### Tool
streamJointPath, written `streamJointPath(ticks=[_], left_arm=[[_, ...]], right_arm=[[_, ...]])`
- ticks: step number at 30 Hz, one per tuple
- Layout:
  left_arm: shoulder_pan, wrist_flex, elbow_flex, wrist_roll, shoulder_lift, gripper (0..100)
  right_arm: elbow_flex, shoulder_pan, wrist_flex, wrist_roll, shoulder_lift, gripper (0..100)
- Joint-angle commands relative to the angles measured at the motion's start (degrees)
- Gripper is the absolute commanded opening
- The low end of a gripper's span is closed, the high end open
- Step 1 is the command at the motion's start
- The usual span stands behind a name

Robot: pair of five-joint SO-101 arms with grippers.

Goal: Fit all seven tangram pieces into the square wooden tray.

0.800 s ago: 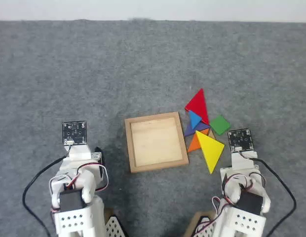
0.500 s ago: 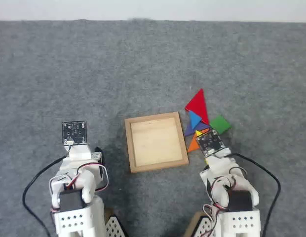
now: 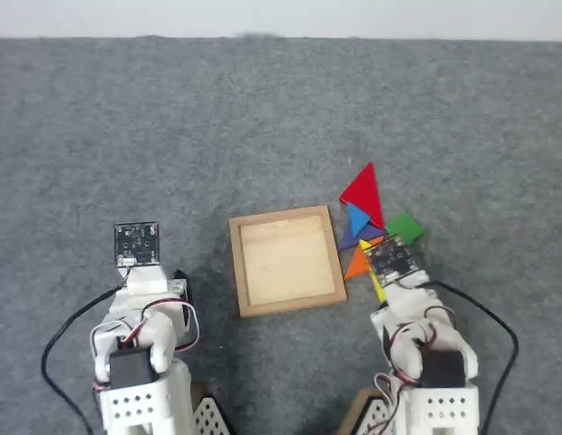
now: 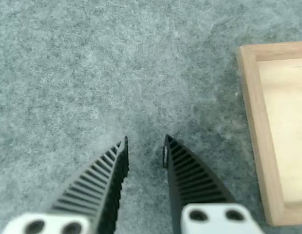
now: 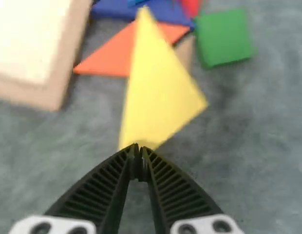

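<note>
- The square wooden tray (image 3: 238, 267) lies on the grey carpeted table (image 3: 263, 118) with no piece in it; its pale floor is bare.
- The tangram pieces are huddled at 3 o'clock of the tray, just beside its rim.
- The red triangle (image 3: 363, 192) is at 12 o'clock of the huddle.
- A small blue triangle (image 3: 356, 217) overlaps the red one's lower edge, and a dark blue piece (image 3: 352, 237) sits beneath that.
- The orange triangle (image 3: 355, 264) is at 6 o'clock of the dark blue piece, close against the tray.
- The green square (image 3: 405, 227) lies at 3 o'clock of the huddle, slightly apart.
- The large yellow triangle (image 5: 158, 92) lies flat, with one point overlapping the orange and dark blue pieces.
- From above, most of the yellow triangle is hidden under the right arm (image 3: 417, 326), which stands at 5 o'clock of the tray.
- The right gripper (image 5: 138, 152) is clenched, its tips pressed together right at the yellow triangle's near corner. I cannot tell whether they touch the piece.
- The left arm (image 3: 143, 317) stands at 8 o'clock of the tray, well apart from the pieces.
- The left gripper (image 4: 145, 146) is released, its jaws parted over bare carpet beside the tray and holding nothing.
- Each wrist carries a dark square board (image 3: 137, 243); the markings on it are too small to read.
</note>
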Motion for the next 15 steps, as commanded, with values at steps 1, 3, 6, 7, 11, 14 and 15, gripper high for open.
streamJointPath(ticks=[1,3,6,7,11,14,15], left_arm=[[-0.3,0.2,-0.3,-0.3,-0.5,11],[-0.4,0.2,-0.3,-0.3,-0.5,11],[-0.3,0.2,-0.3,-0.3,-0.5,11],[-0.3,0.2,-0.3,-0.3,-0.5,11],[-0.4,0.2,-0.3,-0.3,-0.5,11],[-0.4,0.2,-0.3,-0.3,-0.5,11],[-0.4,0.2,-0.3,-0.3,-0.5,11]], right_arm=[[-0.4,8.9,-6.1,1.0,-0.9,0.9],[-3.8,13.9,-7.7,2.2,-0.8,0.9],[-10.5,14.6,-5.7,4.3,-0.7,0.9],[-12.7,13.6,-5.2,4.5,-0.7,0.9],[-21.0,9.3,-5.0,4.2,5.3,0.9],[-28.0,5.5,-6.4,1.3,19.9,0.9],[-30.4,3.7,-7.0,0.6,26.2,0.9]])
